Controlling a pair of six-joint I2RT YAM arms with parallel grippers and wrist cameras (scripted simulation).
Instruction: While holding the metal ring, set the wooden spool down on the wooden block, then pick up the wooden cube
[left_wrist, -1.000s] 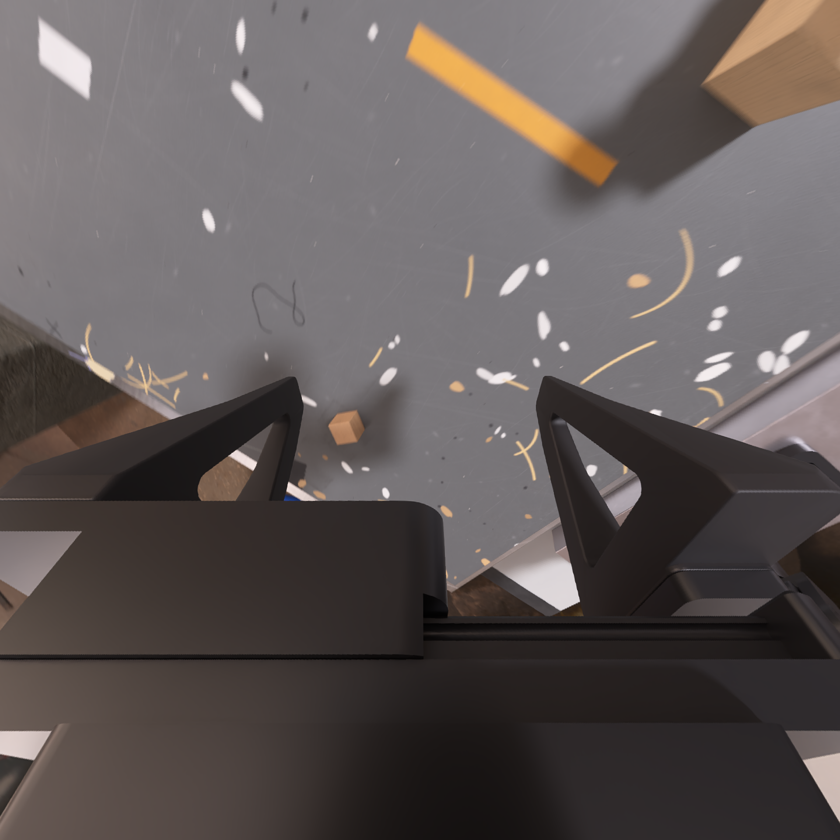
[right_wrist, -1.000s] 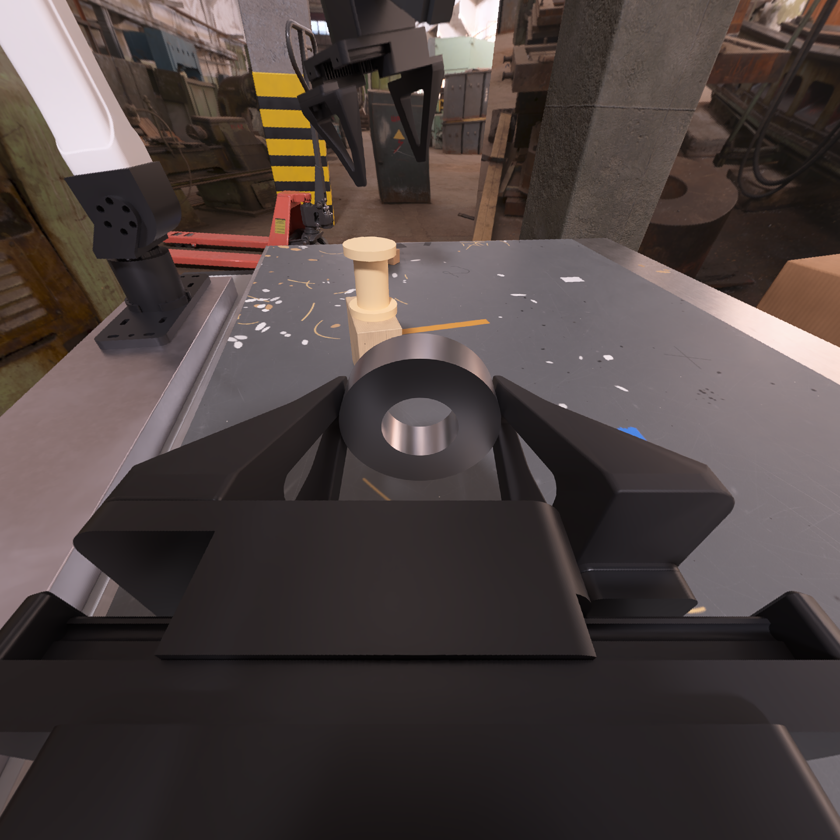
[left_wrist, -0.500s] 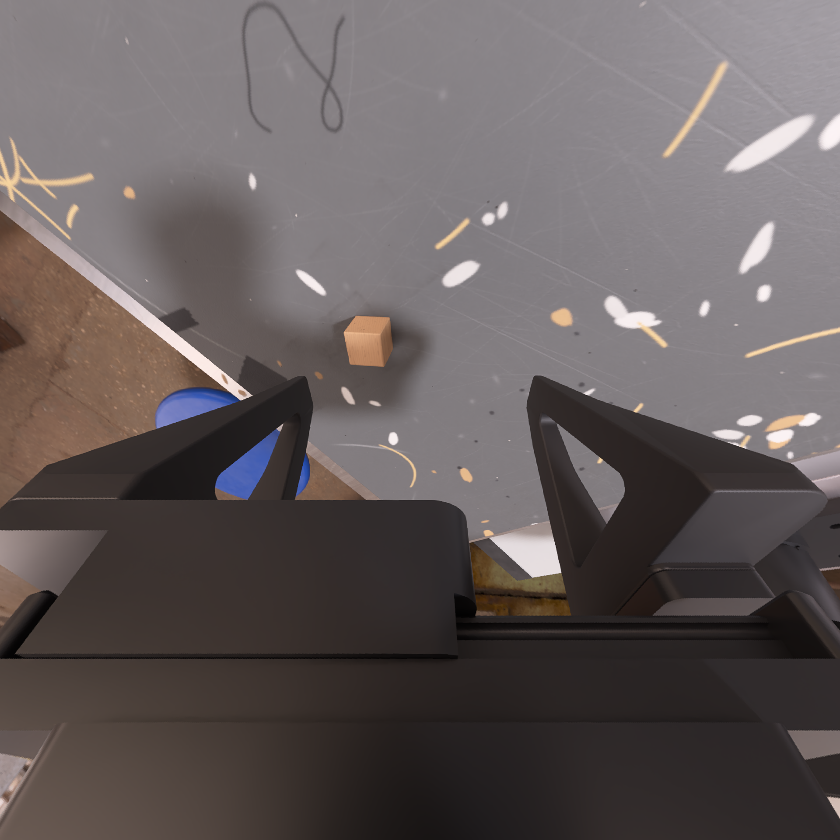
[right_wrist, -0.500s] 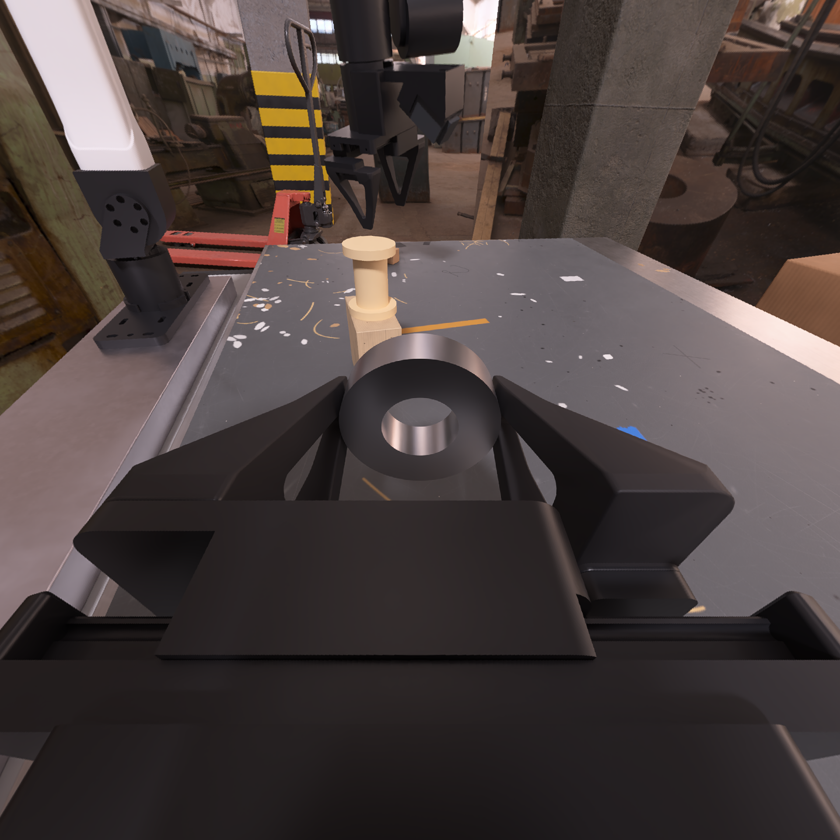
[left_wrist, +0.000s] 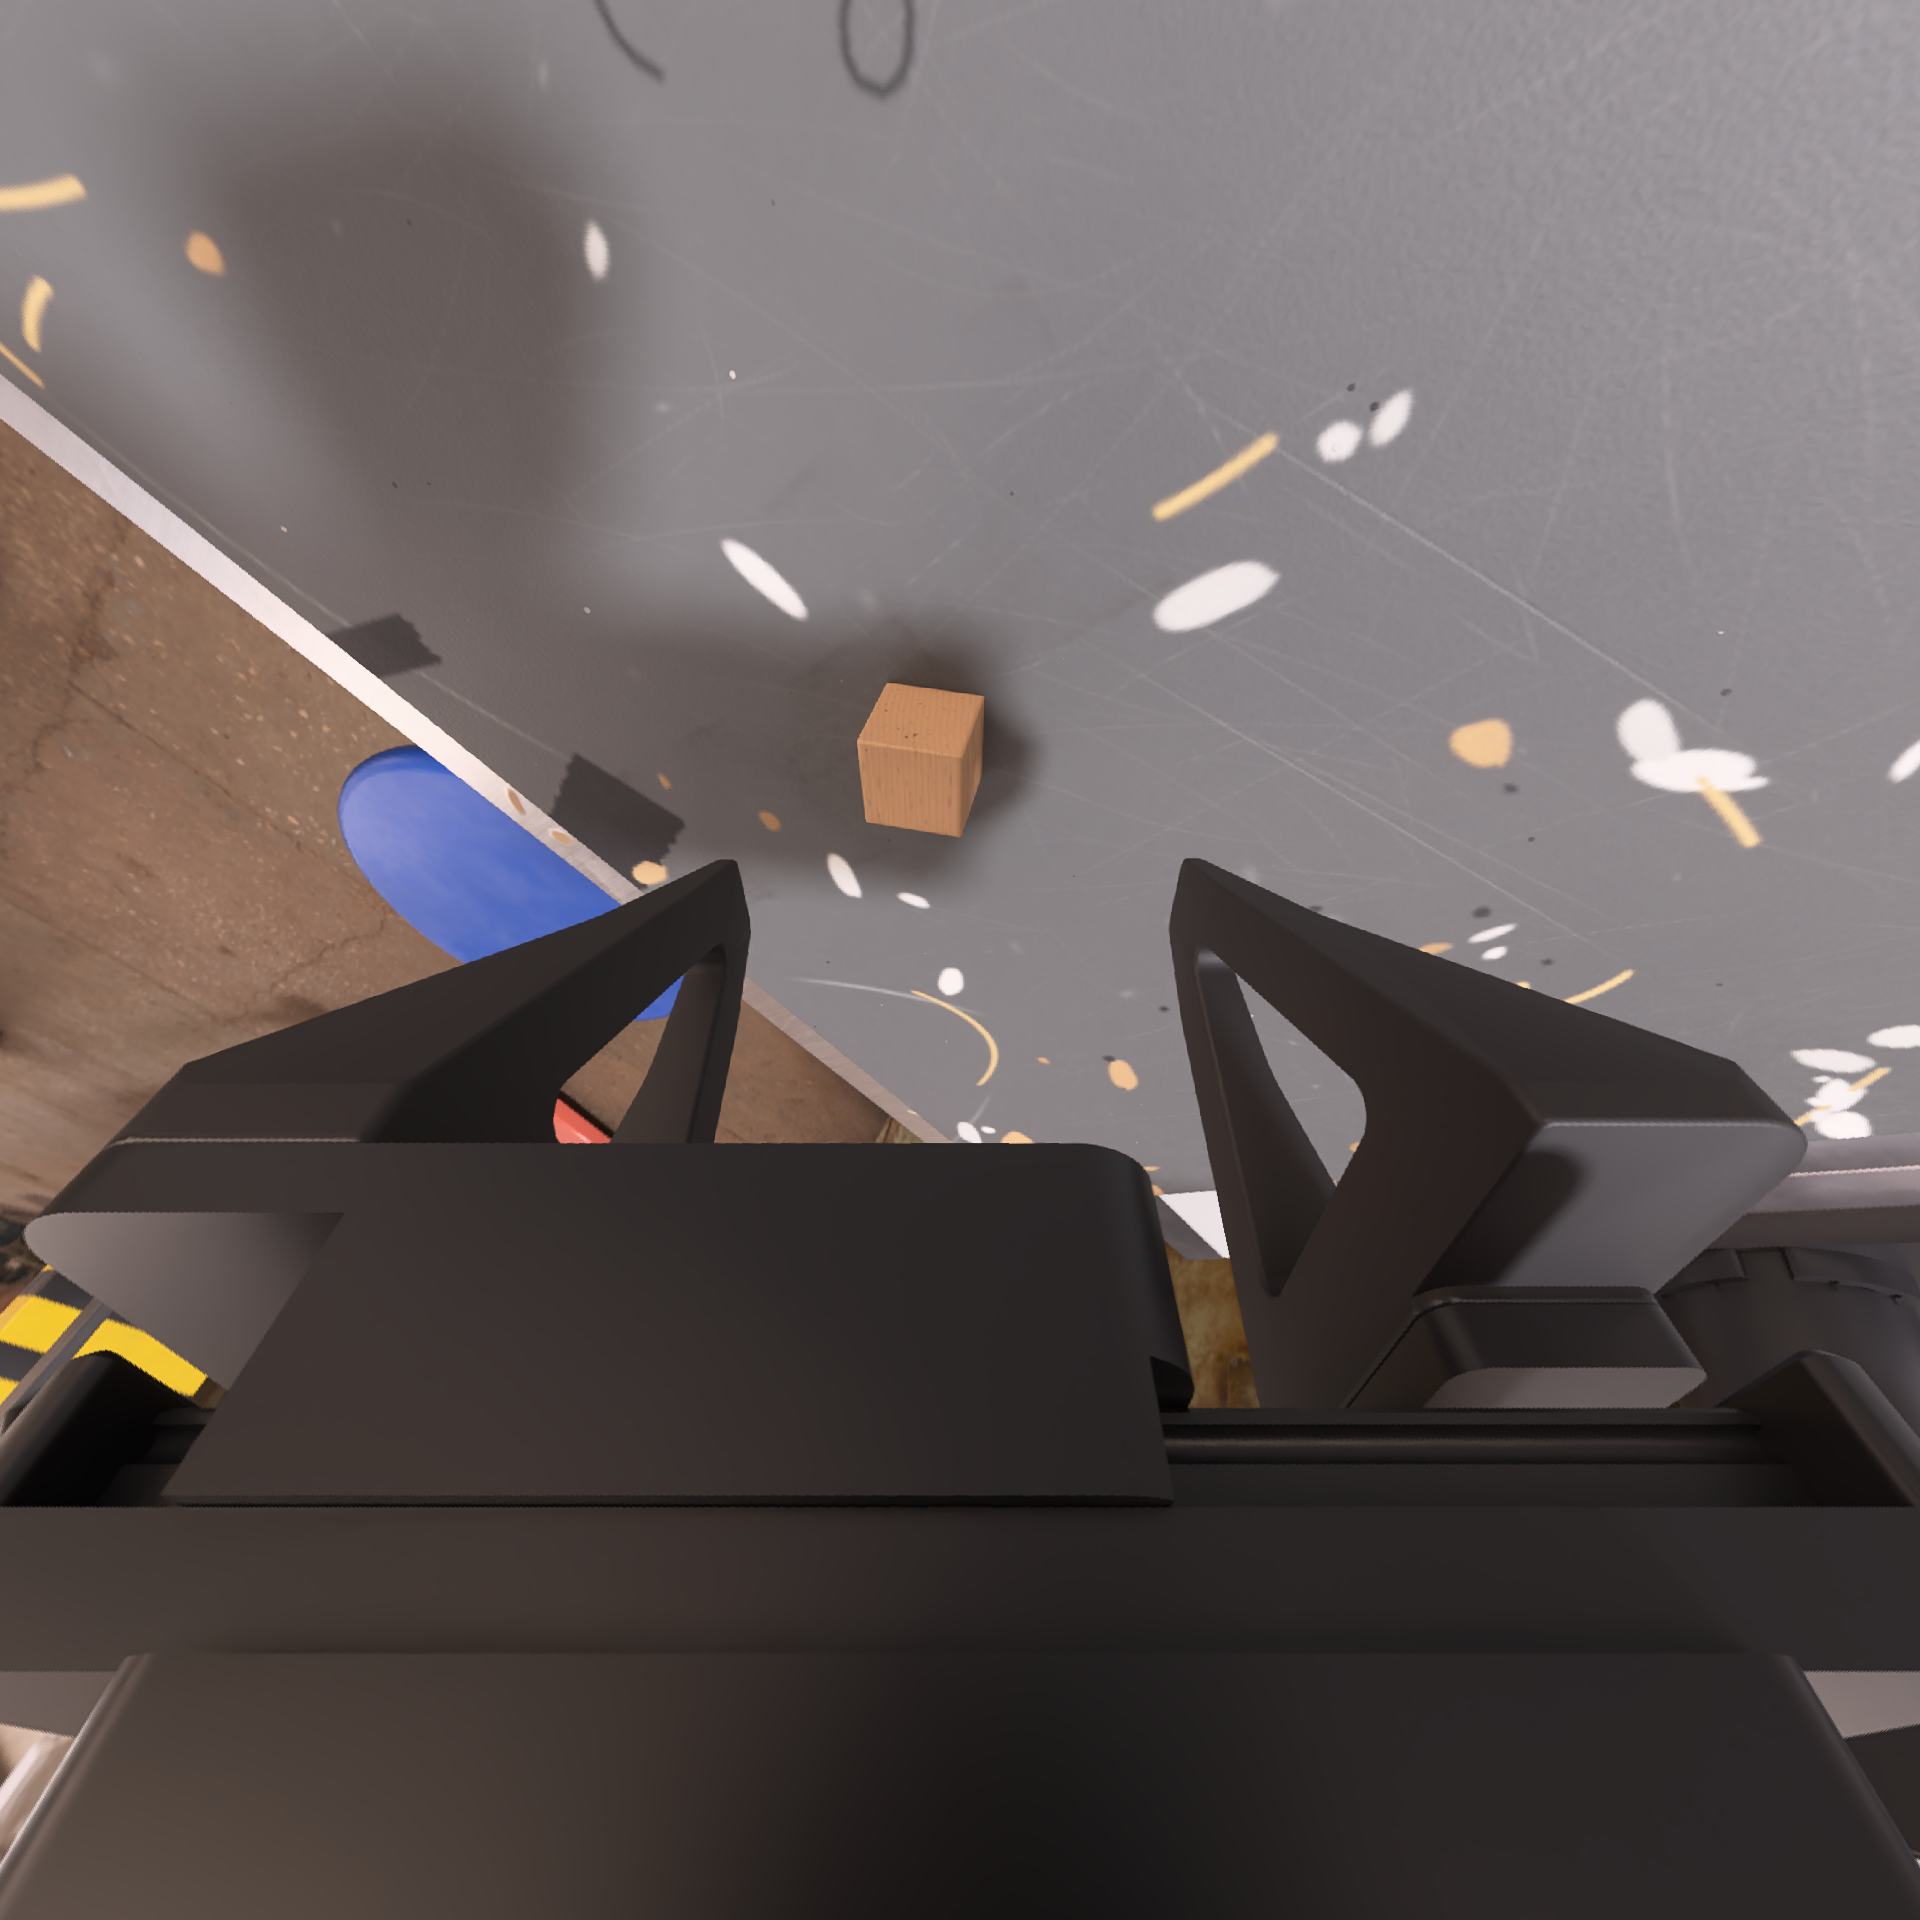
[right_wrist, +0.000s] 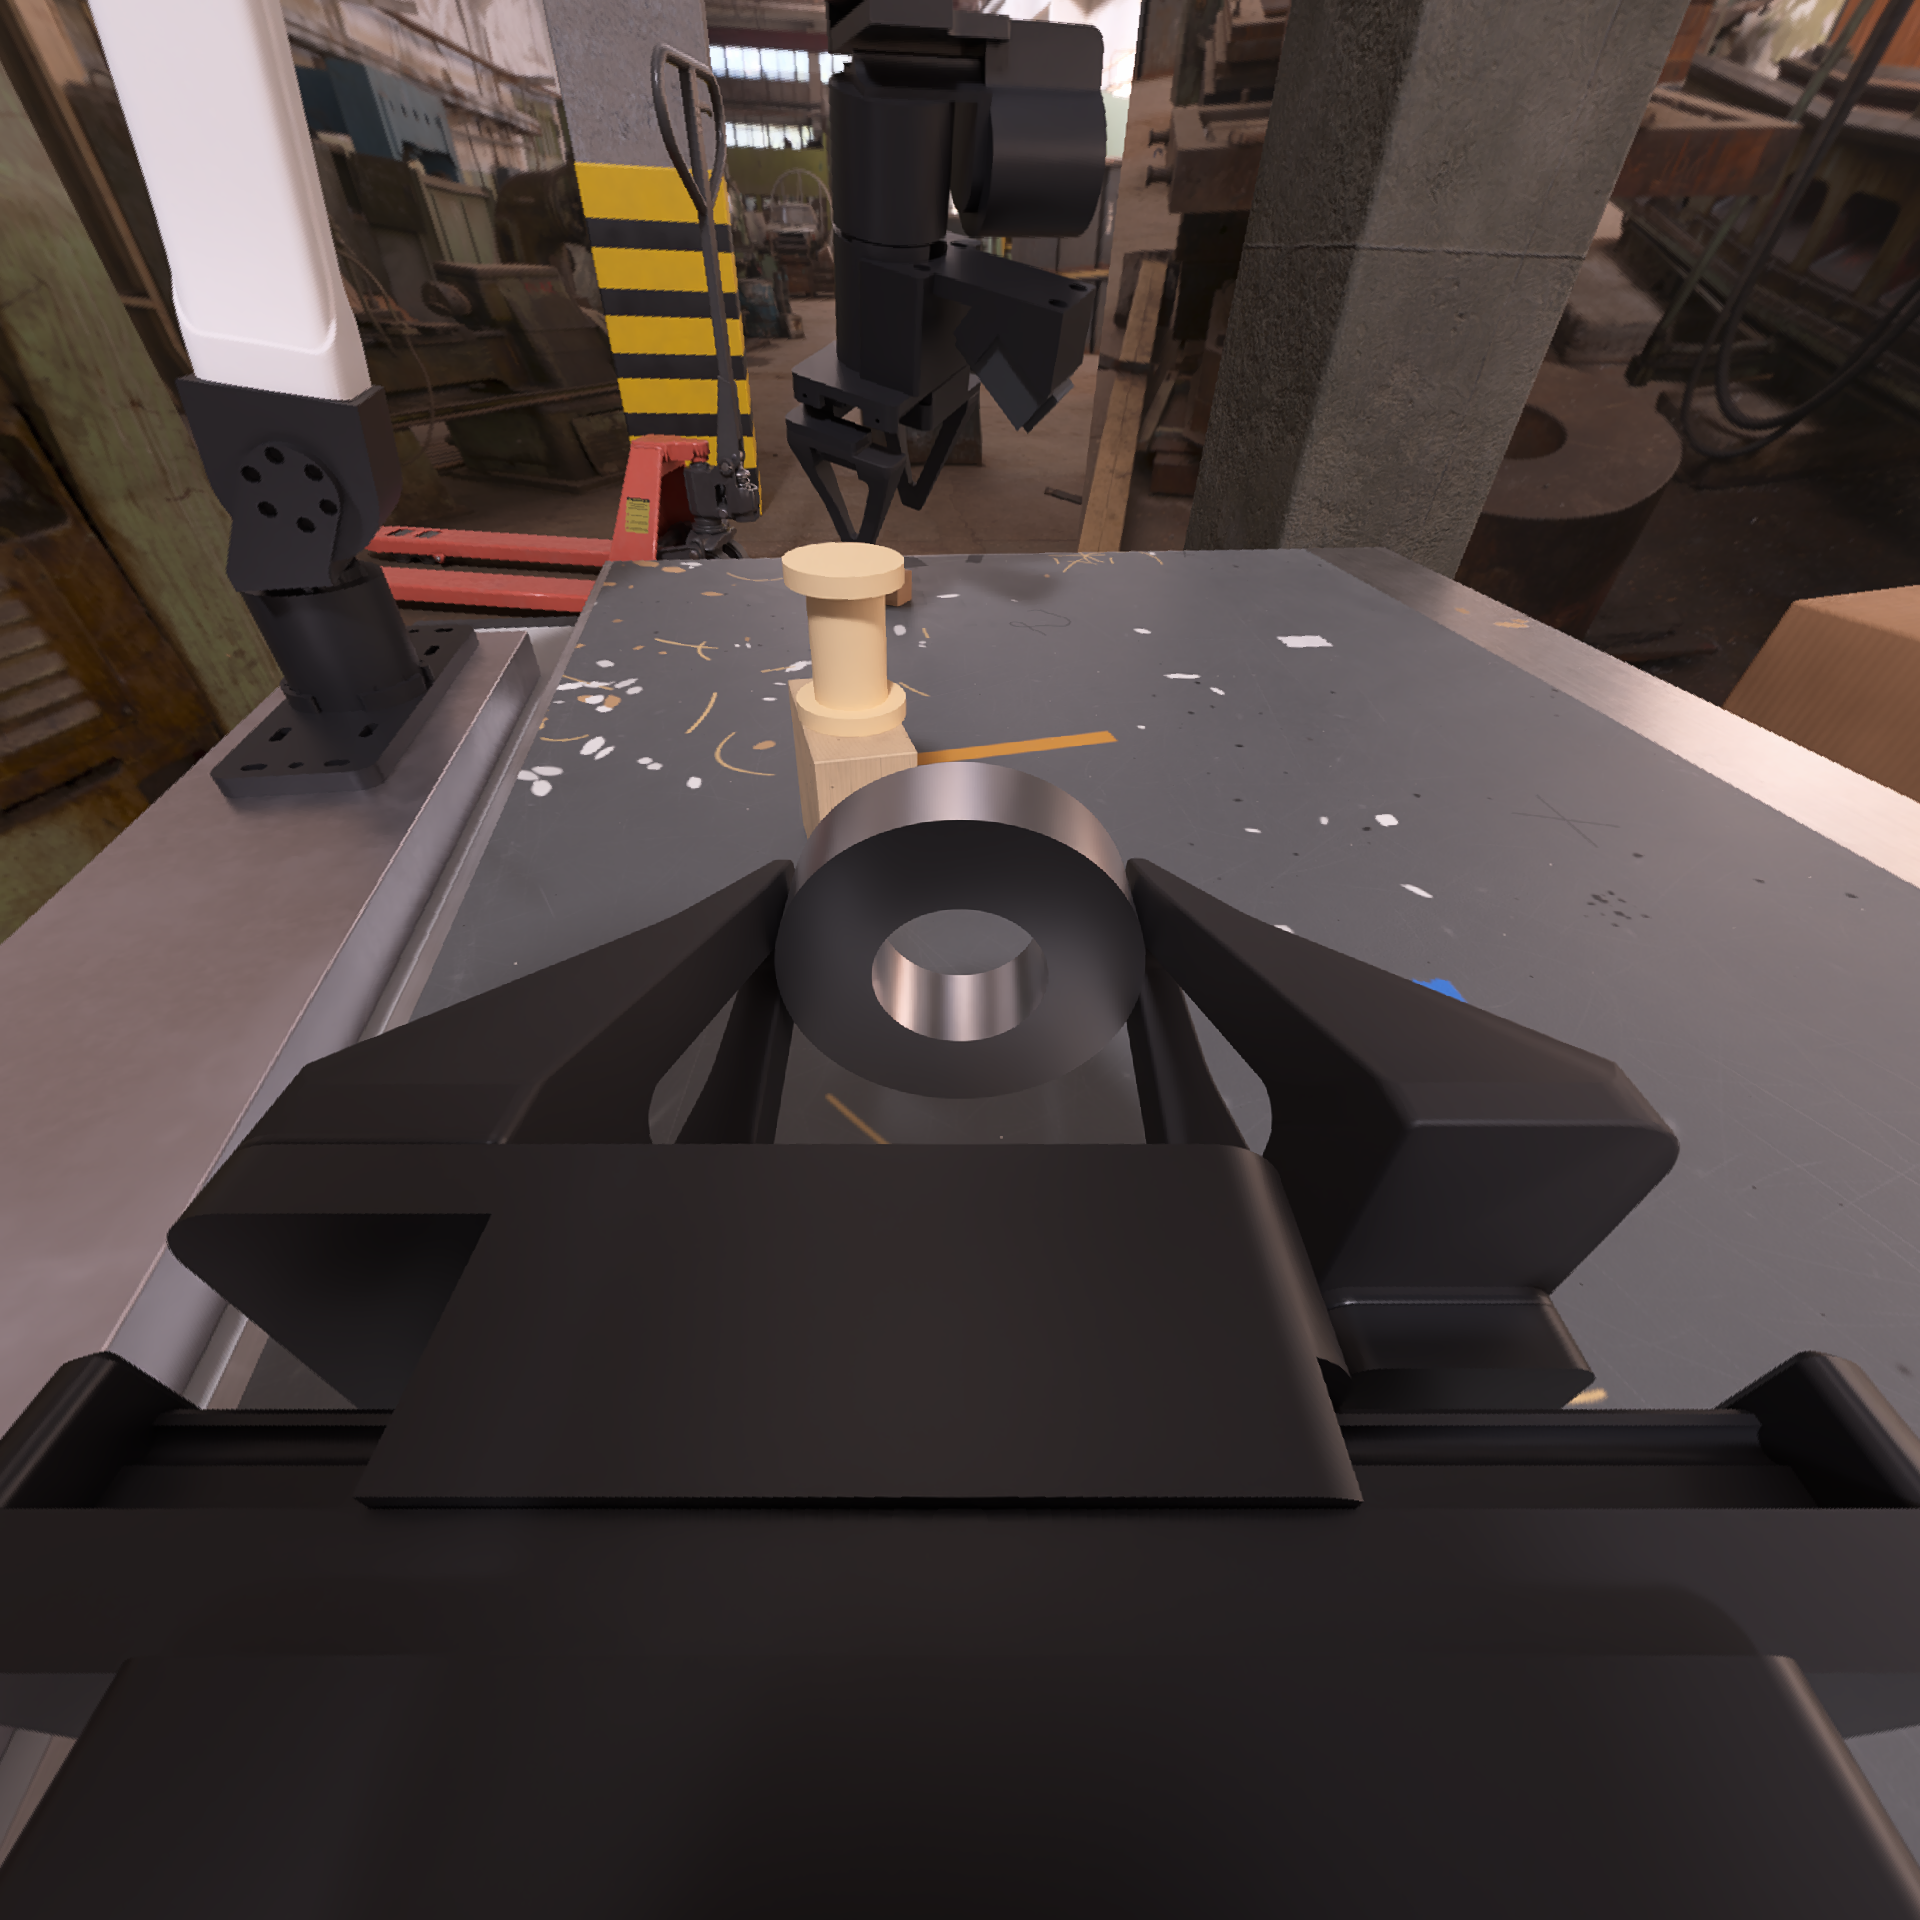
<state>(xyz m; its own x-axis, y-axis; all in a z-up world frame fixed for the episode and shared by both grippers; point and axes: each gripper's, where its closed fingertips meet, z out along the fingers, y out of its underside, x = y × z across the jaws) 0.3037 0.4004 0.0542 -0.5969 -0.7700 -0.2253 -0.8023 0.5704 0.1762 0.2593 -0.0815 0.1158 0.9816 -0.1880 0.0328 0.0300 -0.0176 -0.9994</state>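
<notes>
The left end effector (left_wrist: 956, 883) has come down closer over the grey paint-flecked surface (left_wrist: 1351, 260), jaws spread and empty; the small brown wooden cube (left_wrist: 921, 758) now sits larger, just ahead of its fingertips. The right end effector (right_wrist: 961, 883) stays clamped on the dark metal ring (right_wrist: 961, 935), unchanged. Beyond it, the pale wooden spool (right_wrist: 844, 634) stands upright on the light wooden block (right_wrist: 847, 769).

Honestly nothing readable here, the only thing with print is a tiny yellow sticker (right_wrist: 636, 512) on the red pallet jack (right_wrist: 582, 540) past the far edge of the surface (right_wrist: 1455, 727), way too small to make out, and the dark scribbles (left_wrist: 878, 47) are just loops.
</notes>
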